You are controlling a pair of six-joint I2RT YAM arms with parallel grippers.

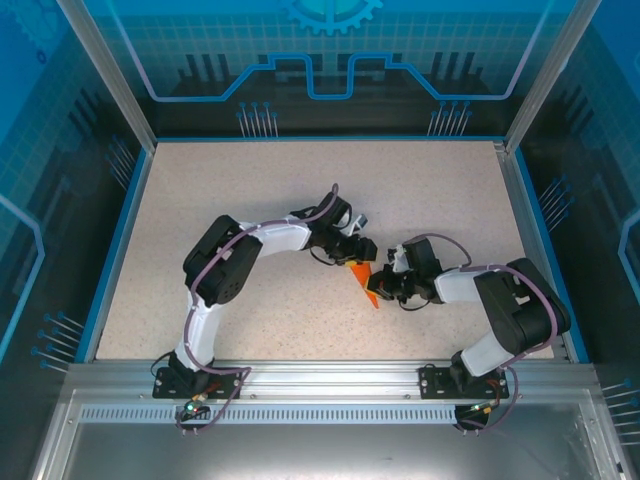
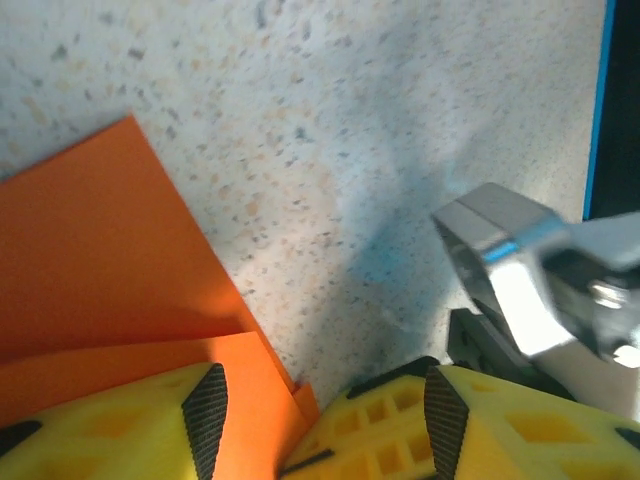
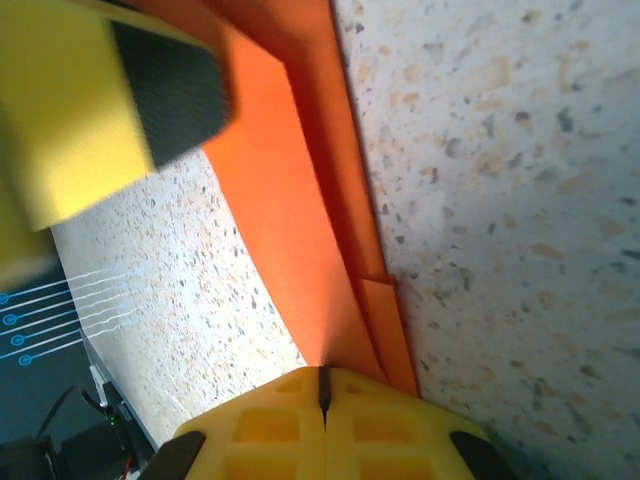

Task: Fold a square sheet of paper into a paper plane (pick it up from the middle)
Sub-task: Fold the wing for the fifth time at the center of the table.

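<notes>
1. Speckled beige table [image 1: 250, 180] inside a blue-walled enclosure, seen from the top camera. The right gripper [image 1: 380, 286] sits near the middle of it. The orange paper [image 1: 363, 280], already folded into a narrow pointed strip, lies just beside that gripper on its left. The left gripper [image 1: 355, 258] is close on the strip's far side. With both tools crowded around one small piece, a knock between them looks possible.

2. Left wrist view. The left gripper [image 2: 315, 425] stands roughly half open. The orange paper [image 2: 110, 270] runs under one yellow finger [image 2: 110, 430], with only a corner reaching into the gap, so nothing is clamped. A silver bracket [image 2: 510, 265] of the right gripper sits near, across bare table. If these jaws close as they stand, I judge they would catch just that corner and crumple it.

3. Right wrist view. The right gripper [image 3: 320, 420] is fully shut, with the orange paper [image 3: 300, 230] pinched at its fingertips by a thin folded edge. The strip stretches away from it, bowed off the table. One finger [image 3: 80, 120] of the left gripper hovers at the strip's far end. The hold is narrow — a pull or twist could slip or tear the edge. The loose layers might also spring apart and lose the crease.
</notes>
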